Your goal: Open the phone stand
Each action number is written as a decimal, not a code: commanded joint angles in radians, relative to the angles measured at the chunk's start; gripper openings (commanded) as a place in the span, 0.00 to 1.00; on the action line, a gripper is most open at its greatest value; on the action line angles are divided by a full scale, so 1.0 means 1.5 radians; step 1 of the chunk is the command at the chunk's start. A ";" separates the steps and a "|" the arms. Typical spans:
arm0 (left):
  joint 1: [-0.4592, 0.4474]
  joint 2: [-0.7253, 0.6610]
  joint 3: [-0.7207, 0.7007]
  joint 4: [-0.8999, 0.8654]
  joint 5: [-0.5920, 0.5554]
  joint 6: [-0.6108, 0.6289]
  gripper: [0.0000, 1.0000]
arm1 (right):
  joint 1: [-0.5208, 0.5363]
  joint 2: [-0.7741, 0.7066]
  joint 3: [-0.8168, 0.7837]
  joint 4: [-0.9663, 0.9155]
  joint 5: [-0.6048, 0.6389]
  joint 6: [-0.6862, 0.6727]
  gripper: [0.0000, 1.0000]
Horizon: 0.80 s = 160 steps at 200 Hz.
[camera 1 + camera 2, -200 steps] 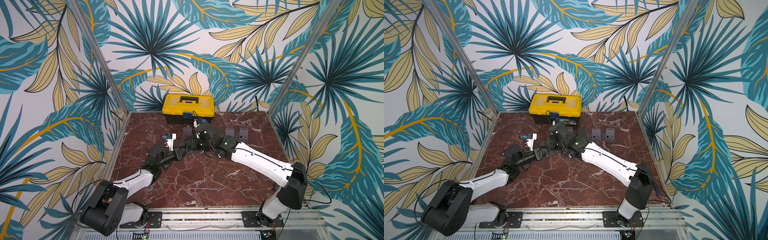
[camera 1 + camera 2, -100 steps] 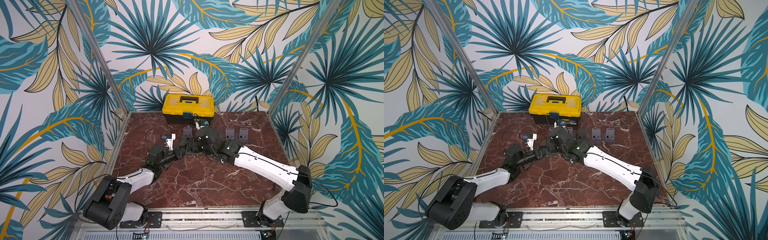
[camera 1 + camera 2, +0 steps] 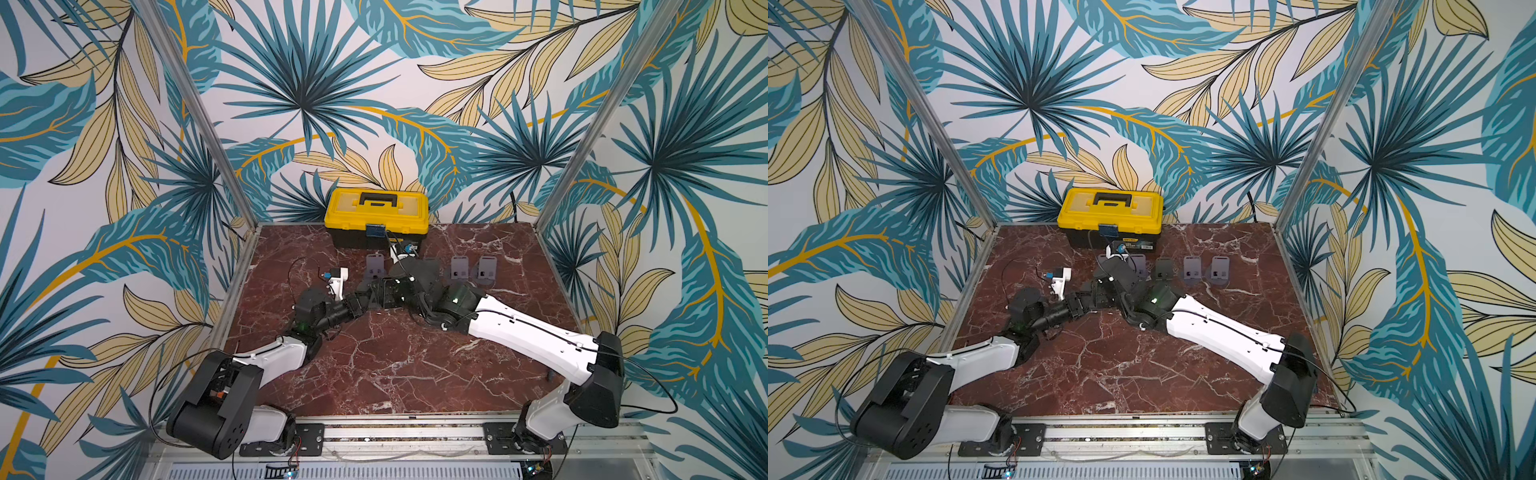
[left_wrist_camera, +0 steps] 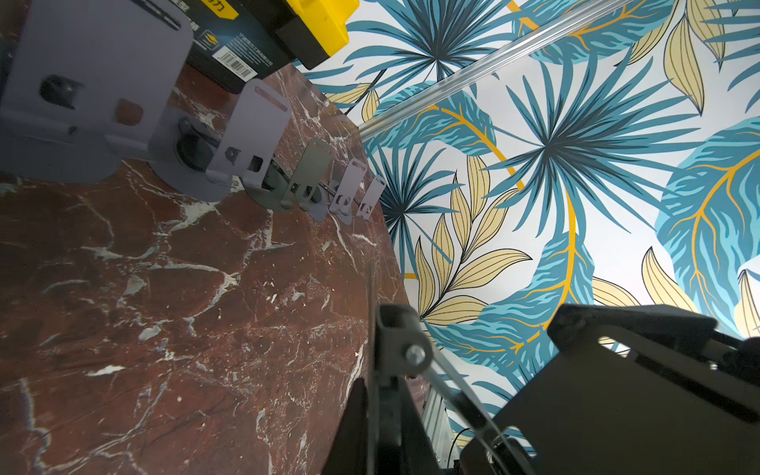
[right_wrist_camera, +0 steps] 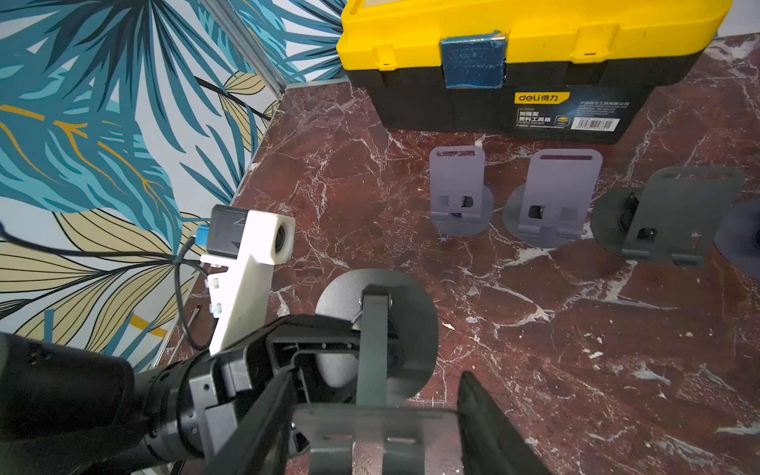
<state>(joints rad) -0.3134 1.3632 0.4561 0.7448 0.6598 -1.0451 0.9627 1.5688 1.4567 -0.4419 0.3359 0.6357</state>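
Up in the air now: right hand (image 5: 376, 395), held above the red-brown marble counter (image 3: 395, 374). Leaf-print walls (image 3: 291, 104) on three sides. At mid-counter, clamped on the back plate of the phone stand (image 5: 395, 312); left hand (image 5: 325, 357) pinched shut on its round base, meeting the right from the opposite side. Just behind, row of grey stands (image 3: 459, 268), standing open. Farthest back, yellow toolbox (image 3: 376, 208) against the wall.

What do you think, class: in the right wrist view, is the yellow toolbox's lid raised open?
No: the toolbox has its yellow lid sitting flat on the black base, with the blue latch down across the seam.
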 commanded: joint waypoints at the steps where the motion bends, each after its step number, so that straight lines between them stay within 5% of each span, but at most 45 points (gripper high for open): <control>1: 0.078 0.024 -0.023 -0.114 -0.174 -0.086 0.00 | 0.013 -0.077 0.000 -0.070 0.029 -0.012 0.29; 25: 0.077 0.008 -0.019 -0.111 -0.161 -0.067 0.00 | 0.013 -0.069 0.000 -0.058 0.034 -0.014 0.40; 50: 0.071 -0.021 -0.009 -0.111 -0.133 -0.026 0.00 | 0.013 -0.066 -0.003 -0.037 0.047 -0.016 0.69; 72: 0.058 -0.042 0.000 -0.111 -0.110 0.001 0.00 | 0.012 -0.065 0.000 -0.018 0.049 -0.023 0.84; 160: 0.032 -0.064 0.014 -0.073 -0.076 0.011 0.00 | -0.005 0.020 0.080 -0.056 -0.069 -0.066 0.91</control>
<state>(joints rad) -0.2520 1.2984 0.4557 0.5873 0.5346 -1.0451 0.9661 1.5425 1.5311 -0.4706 0.2989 0.5735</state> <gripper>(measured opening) 0.101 0.906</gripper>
